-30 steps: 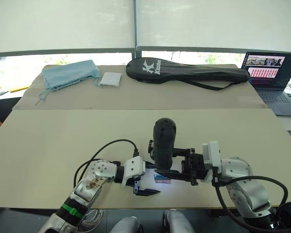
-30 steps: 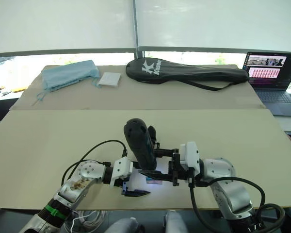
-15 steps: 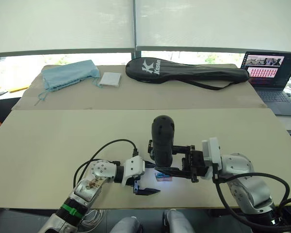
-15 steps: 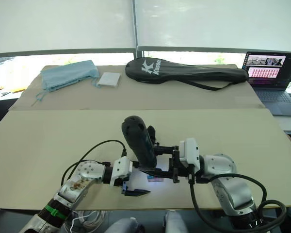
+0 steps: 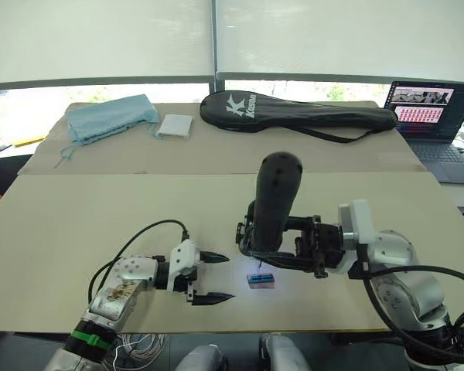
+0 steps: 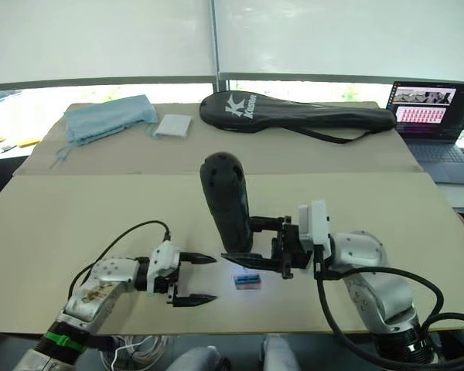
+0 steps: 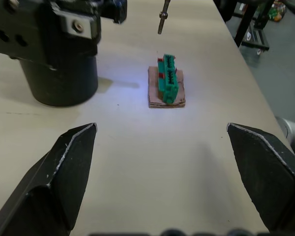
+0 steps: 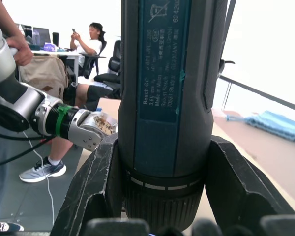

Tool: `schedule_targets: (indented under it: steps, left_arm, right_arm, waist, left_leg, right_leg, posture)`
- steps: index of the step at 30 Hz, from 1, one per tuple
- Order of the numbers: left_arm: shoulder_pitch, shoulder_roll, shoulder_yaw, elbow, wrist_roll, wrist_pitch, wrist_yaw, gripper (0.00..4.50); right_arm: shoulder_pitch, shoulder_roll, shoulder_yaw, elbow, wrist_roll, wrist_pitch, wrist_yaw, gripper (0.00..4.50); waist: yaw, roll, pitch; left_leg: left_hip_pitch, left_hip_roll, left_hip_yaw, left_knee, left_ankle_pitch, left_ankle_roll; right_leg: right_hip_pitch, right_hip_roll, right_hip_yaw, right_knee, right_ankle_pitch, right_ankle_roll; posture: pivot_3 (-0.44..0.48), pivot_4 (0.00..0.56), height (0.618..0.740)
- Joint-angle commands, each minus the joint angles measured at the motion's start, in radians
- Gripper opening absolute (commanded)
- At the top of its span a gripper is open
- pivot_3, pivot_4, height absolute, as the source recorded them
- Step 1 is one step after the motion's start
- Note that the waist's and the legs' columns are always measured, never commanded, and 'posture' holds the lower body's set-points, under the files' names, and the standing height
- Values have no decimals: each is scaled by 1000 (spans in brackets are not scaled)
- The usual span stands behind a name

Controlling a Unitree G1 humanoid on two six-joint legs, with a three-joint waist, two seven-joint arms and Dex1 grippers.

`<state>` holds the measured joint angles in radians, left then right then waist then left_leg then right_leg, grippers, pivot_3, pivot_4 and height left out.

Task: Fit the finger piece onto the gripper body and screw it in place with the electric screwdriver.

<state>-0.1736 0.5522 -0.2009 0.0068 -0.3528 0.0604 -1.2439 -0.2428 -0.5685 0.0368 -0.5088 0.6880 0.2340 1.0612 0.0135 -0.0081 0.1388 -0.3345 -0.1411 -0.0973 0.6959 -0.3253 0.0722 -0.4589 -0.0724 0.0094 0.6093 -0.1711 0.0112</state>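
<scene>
Screwdriver [image 5: 274, 201], thick matte black, upright near the table's [image 5: 77, 224] front edge, clamped in right gripper [image 5: 294, 246], left gripper [image 5: 213, 277] spread wide, gripper body [image 7: 59, 49] beside green box [image 7: 167, 86].

Head pair: both eye views looked forward and down over the desk [image 5: 77, 232] from above and behind the two claws, and shared almost the same scene.
Left wrist view: it sat low and close, looking along the left claw [image 7: 162, 162] over the desk top; the green box [image 7: 168, 86] lay just ahead of the claw's spread fingers, the gripper body [image 7: 59, 49] ahead and to one side.
Right wrist view: it looked very near along the right claw [image 8: 160, 196] at the electric screwdriver [image 8: 169, 88] clamped between its fingers.
Shared: the green box [image 5: 261, 280] and screwdriver also showed from the head.
</scene>
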Motion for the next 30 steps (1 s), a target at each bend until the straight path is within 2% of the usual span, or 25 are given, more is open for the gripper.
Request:
schedule_targets:
  steps: [1, 7, 10, 15, 20, 30]
  left_arm:
    - [-2, 19, 65, -58, -73, 6, -27, 4467]
    - [-32, 36, 136, -32, -131, 52, -29, 4467]
    - [-67, 17, 138, 27, -86, 19, 6, 4467]
    - [-126, -40, 92, 121, 34, -22, 111, 4467]
    - [-158, -115, 26, 177, 122, -61, 163, 4467]
    - [-232, -227, -61, 289, 205, -87, 190, 4467]
  right_arm:
    - [-50, -19, -60, -80, 83, 33, -25, 1917]
    - [-101, -55, -97, -111, 152, 88, -51, 1917]
    - [-139, -67, -116, -113, 184, 115, -68, 1917]
    - [-171, -81, -129, -113, 208, 143, -84, 1917]
    - [-163, -109, -147, -122, 225, 160, -83, 1917]
    - [-142, -135, -175, -129, 236, 176, -95, 1917]
  waist:
    - [0, 0, 0]
    - [-1, -1, 1]
    - [-1, -1, 1]
    - [1, -2, 2]
    - [4, -3, 2]
    - [6, -4, 3]
  left_leg:
    - [0, 0, 0, 0, 0, 0]
    - [0, 0, 0, 0, 0, 0]
    - [0, 0, 0, 0, 0, 0]
    - [0, 0, 0, 0, 0, 0]
    - [-1, 0, 0, 1, 0, 1]
    - [-2, 0, 0, 1, 0, 1]
  right_leg:
    - [0, 0, 0, 0, 0, 0]
    - [0, 0, 0, 0, 0, 0]
    - [0, 0, 0, 0, 0, 0]
    - [0, 0, -1, -1, 0, 0]
    - [0, -1, -1, -1, 0, 0]
    - [0, -1, -1, -1, 0, 0]
  posture:
    - [0, 150, 740]
    - [0, 150, 740]
    - [0, 150, 740]
    - [0, 150, 740]
    - [0, 150, 740]
    - [0, 150, 740]
